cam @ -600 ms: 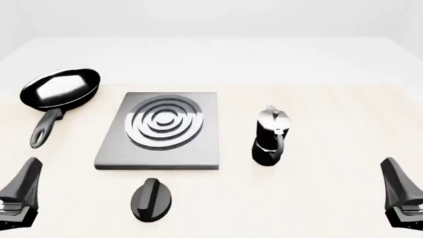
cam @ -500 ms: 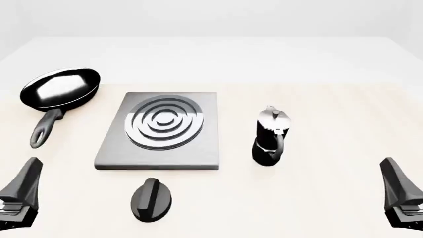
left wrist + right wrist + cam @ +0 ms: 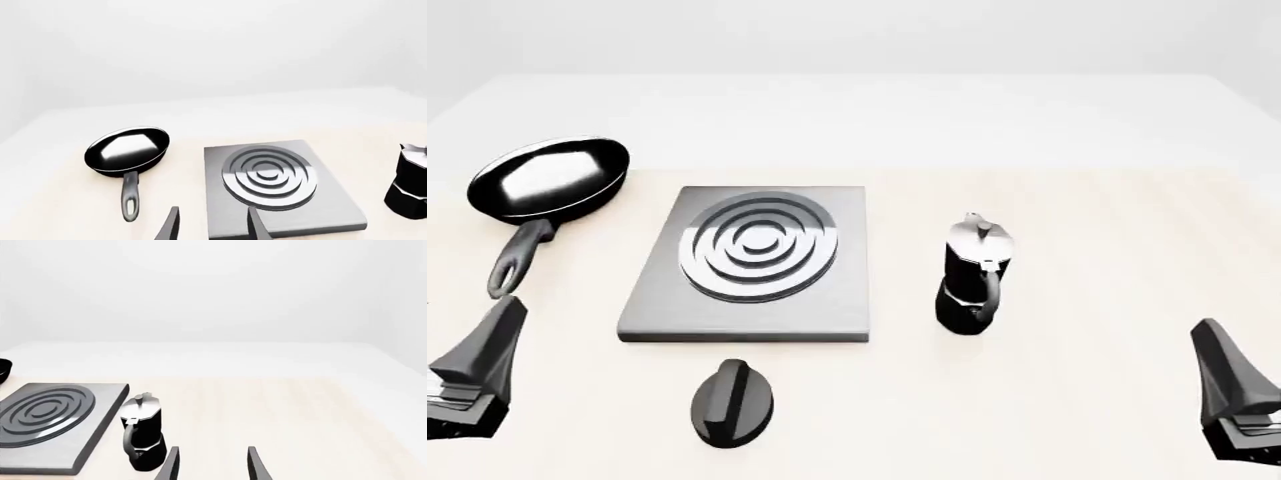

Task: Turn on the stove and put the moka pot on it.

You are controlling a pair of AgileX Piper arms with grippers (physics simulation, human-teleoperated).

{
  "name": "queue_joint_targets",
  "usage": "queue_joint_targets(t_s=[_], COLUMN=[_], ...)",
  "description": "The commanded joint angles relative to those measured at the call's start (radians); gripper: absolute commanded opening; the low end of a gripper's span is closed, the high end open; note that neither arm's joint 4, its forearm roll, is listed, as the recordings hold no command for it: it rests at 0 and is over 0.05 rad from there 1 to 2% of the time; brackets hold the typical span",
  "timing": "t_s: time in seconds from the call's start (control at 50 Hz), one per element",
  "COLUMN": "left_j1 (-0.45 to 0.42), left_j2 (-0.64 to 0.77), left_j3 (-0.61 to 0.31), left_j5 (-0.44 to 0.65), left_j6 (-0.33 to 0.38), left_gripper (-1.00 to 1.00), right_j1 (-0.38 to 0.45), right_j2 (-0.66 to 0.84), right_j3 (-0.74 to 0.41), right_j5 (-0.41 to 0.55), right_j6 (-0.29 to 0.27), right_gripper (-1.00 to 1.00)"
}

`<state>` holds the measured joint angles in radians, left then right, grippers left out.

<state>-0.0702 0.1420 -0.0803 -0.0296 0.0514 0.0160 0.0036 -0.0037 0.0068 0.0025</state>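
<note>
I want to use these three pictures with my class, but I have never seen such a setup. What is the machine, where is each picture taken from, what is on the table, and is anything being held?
These are computer renders of a simulated robot with two arms at a pale table. The front view looks down from behind the arms: the left gripper sits at the lower left and the right gripper at the lower right. The other two pictures come from cameras mounted just behind each gripper, looking along its two black fingers.

On the table lie a grey stove with silver rings, its separate black knob nearer the arms, a black frying pan to the left, and a moka pot standing upright to the right of the stove.

Nothing is held. Both sets of jaws stand open and empty.
</note>
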Motion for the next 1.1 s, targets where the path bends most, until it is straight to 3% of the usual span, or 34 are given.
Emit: queue_joint_targets(t_s=[0.02, 0.38, 0.48, 0.8, 1.0, 1.1], left_j1=[-0.077, -0.372, -0.473, -0.629, -0.73, -0.759], left_j2=[0.239, 0.542, 0.656, 0.905, 1.041, 1.096], left_j3=[-0.119, -0.346, -0.398, -0.482, -0.517, -0.507], left_j5=[-0.067, 0.036, 0.057, 0.029, 0.002, -0.031], left_j6=[0.05, 0.104, 0.058, -0.008, -0.134, -0.165], left_gripper=[1.0, 1.0, 1.0, 1.0, 1.0, 1.0], right_j1=[0.01, 0.019, 0.019, 0.022, 0.022, 0.023], right_j2=[0.0, -0.003, -0.003, -0.003, -0.003, -0.003], right_j3=[-0.003, -0.02, -0.013, -0.004, -0.003, 0.001], right_j5=[0.003, 0.022, 0.018, 0.016, 0.016, 0.015], right_j6=[0.0, -0.017, -0.02, -0.018, -0.015, -0.012], right_gripper=[1.0, 1.0, 1.0, 1.0, 1.0, 1.0])
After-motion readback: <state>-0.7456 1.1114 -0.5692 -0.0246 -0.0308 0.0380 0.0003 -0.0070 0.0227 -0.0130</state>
